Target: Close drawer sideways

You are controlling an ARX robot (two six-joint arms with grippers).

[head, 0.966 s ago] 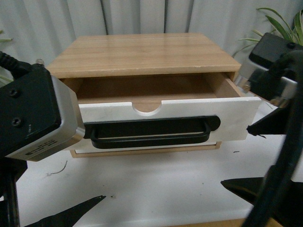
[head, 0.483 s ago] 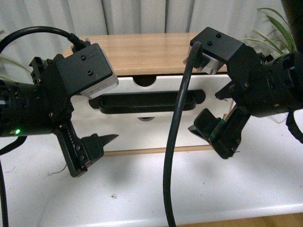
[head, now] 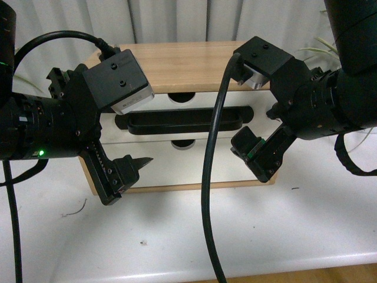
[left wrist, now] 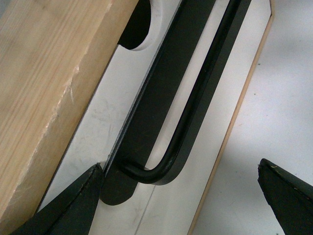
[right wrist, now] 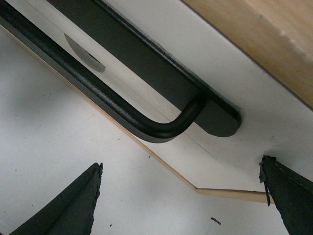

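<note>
The left pincer [left wrist: 180,166] and right pincer [right wrist: 181,163] are spread wide. The shut drawer [head: 203,101] is right in front of them.

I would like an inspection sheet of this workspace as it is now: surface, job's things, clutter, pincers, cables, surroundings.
Surface: white table, no spills seen.
Job's things: drawer looks shut, its front flush under the wooden top; black handle is not gripped.
Clutter: a thin scrap and dark specks on the table.
Pincers: left pincer and right pincer are both open and empty, each near one end of the handle.
Cables: right-arm cable hangs across the drawer front; left-arm cable loops above the arm.
Surroundings: pale curtain behind, plant at the right.
</note>
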